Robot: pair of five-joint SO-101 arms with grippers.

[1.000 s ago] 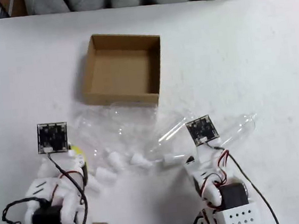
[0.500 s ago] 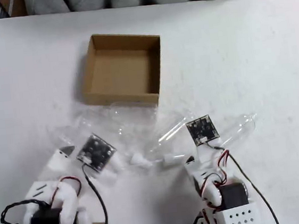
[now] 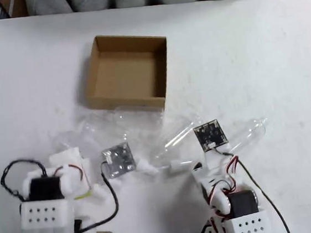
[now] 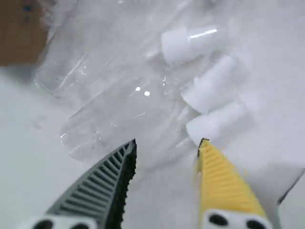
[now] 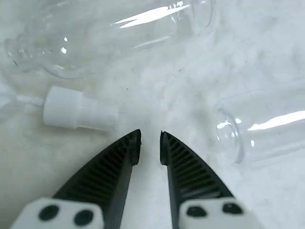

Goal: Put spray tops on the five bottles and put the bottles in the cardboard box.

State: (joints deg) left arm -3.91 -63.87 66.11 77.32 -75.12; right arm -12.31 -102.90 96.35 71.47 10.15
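Several clear bottles lie on their sides between the cardboard box and the arms. In the left wrist view, my left gripper is open, its grey and yellow fingers just short of a clear bottle and three white spray tops. Nothing sits between them. In the right wrist view, my right gripper is open by a narrow gap and holds nothing. A white spray top lies just beyond it, with one bottle farther off and another bottle's base to the side.
The open box stands upright behind the bottles, its corner showing past them. The white table spreads wide on both sides. Loose spray tops lie between the two arms. The left arm's base stands near the front edge.
The left arm has swung from the far left toward the middle, over the spray tops and bottles. The right arm has stayed still.
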